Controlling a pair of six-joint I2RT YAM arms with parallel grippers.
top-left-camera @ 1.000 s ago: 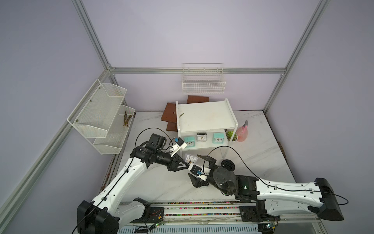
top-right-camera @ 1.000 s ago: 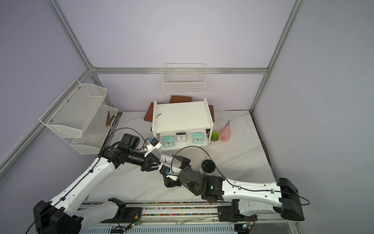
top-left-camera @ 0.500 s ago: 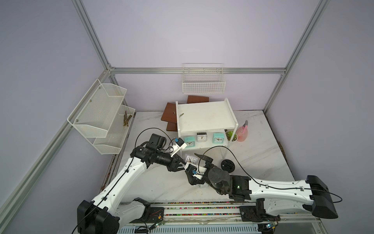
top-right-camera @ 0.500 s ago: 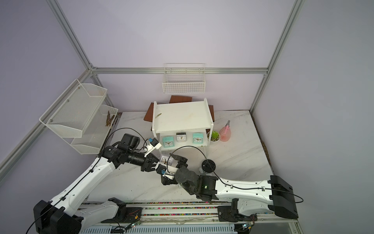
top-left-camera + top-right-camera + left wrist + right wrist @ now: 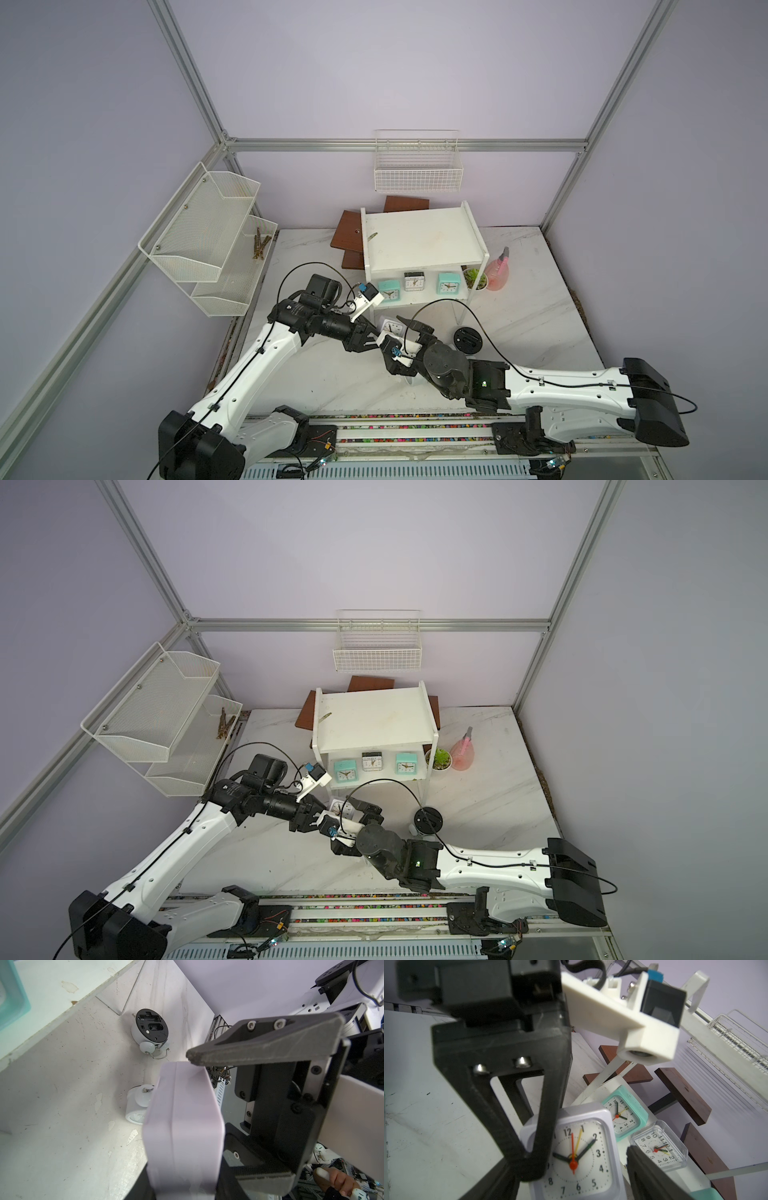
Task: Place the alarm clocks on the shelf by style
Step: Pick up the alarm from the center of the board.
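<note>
A whitish-grey square alarm clock [image 5: 390, 326] hangs just in front of the shelf, with my left gripper [image 5: 371, 336] shut on it. In the left wrist view it shows edge-on [image 5: 182, 1126]. My right gripper [image 5: 571, 1167] stands open around the same clock [image 5: 581, 1157], with a finger close on each side. The white shelf [image 5: 419, 237] carries two mint-green clocks [image 5: 388, 289] [image 5: 448, 284] and a whitish square one [image 5: 414, 280] on its lower board. One round twin-bell clock [image 5: 467, 338] lies on the table with its black back up. Another [image 5: 136, 1108] lies near it.
A white mesh rack [image 5: 208, 232] hangs on the left wall and a wire basket [image 5: 417, 174] on the back wall. Brown boards [image 5: 351, 232] lie behind the shelf. A small potted plant [image 5: 473, 280] and a pink spray bottle [image 5: 498, 272] stand to its right.
My right arm has moved left up to the clock held by the left gripper, and its jaws have narrowed around it. The left arm has stayed put.
</note>
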